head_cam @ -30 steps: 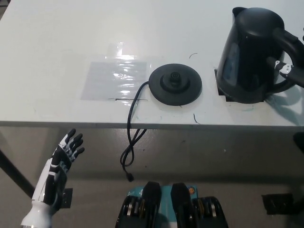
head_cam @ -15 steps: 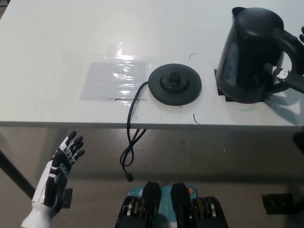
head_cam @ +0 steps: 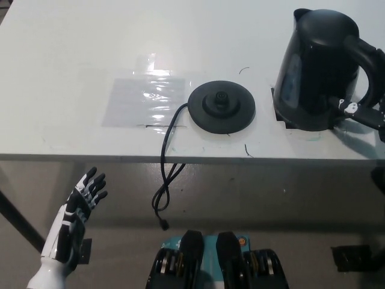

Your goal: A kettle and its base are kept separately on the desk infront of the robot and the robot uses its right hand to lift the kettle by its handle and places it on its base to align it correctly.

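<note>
- The desk [head_cam: 72,54] is white and carries everything in the task; a clear plastic sheet [head_cam: 144,99] lies flat on it left of centre.
- The kettle [head_cam: 316,69] stands upright at the desk's right end, lid shut, so what it holds cannot be seen. Its handle [head_cam: 367,63] faces the right edge of the picture.
- The base [head_cam: 222,108] sits near the desk's front edge, well apart from the kettle and to its left, with nothing on it. Its cord [head_cam: 167,162] runs over the edge and hangs down.
- The right hand [head_cam: 367,114] shows in part at the right edge, a dark finger with a white joint reaching past the lower handle to the kettle's body; whether it is touching or gripping cannot be told.
- The left hand [head_cam: 81,201] rests below the desk edge at lower left, fingers spread, holding nothing.
- Judged from this, the step is reaching for the handle. Next comes a firm grip, a lift, a carry leftward, and lowering centred on the base's middle knob.
</note>
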Robot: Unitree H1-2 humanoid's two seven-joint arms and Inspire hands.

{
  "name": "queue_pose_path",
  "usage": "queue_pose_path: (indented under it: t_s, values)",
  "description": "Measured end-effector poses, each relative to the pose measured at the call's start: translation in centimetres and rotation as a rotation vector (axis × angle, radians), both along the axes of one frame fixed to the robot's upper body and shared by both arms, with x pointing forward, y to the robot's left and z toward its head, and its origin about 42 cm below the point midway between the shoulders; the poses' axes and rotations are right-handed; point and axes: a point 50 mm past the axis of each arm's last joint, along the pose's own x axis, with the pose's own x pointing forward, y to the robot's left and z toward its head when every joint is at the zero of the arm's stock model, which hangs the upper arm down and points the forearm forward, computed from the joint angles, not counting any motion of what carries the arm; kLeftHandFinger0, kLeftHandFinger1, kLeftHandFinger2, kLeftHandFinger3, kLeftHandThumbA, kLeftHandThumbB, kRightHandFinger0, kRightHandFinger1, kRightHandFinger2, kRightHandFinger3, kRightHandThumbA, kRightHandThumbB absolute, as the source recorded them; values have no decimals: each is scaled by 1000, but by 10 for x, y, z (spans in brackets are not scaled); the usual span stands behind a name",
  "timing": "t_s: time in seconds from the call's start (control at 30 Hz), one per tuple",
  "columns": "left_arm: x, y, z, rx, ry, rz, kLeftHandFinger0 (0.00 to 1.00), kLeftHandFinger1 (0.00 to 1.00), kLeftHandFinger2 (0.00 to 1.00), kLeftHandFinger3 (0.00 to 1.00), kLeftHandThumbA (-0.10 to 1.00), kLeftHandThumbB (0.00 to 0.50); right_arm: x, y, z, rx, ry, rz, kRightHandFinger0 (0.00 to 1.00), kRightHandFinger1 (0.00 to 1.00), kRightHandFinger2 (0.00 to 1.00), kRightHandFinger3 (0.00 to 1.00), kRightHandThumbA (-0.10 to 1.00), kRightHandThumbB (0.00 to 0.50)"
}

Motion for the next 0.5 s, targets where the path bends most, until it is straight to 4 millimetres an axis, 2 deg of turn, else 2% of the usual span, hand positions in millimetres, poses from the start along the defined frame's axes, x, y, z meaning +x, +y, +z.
queue_pose_path:
  t_s: [0.03,0.07,0.1,0.13,0.17,0.2,0.27,0.3,0.5]
  values:
    - [0,0,0,0,0,0,1000,1000,1000,1000,1000,68,0,0,1,5,-4,-7,1000,1000,1000,1000,876,383]
    - [0,0,0,0,0,-1,1000,1000,1000,1000,1000,72,1,0,2,11,-10,-16,194,192,329,486,552,228]
    - [0,0,0,0,0,-1,1000,1000,1000,1000,1000,75,2,0,4,25,-21,-34,39,40,194,281,376,215]
    - [0,0,0,0,0,-1,1000,1000,1000,1000,1000,77,3,-1,6,49,-41,-57,8,8,178,207,266,189]
    - [0,0,0,0,0,-1,1000,1000,1000,1000,1000,77,4,0,8,73,-62,-78,2,2,208,199,208,181]
    - [0,0,0,0,1,-1,1000,1000,1000,1000,1000,78,4,0,9,97,-81,-102,0,9,306,287,161,160]
    - [0,0,0,0,2,0,1000,1000,1000,1000,1000,73,5,2,10,135,-112,-136,0,7,327,329,167,160]
    - [0,0,0,0,2,0,1000,1000,1000,1000,1000,76,5,4,11,157,-128,-152,0,0,311,312,194,172]
    - [0,0,-1,0,1,0,1000,1000,1000,1000,1000,75,2,9,7,252,-177,-220,0,0,296,299,254,163]
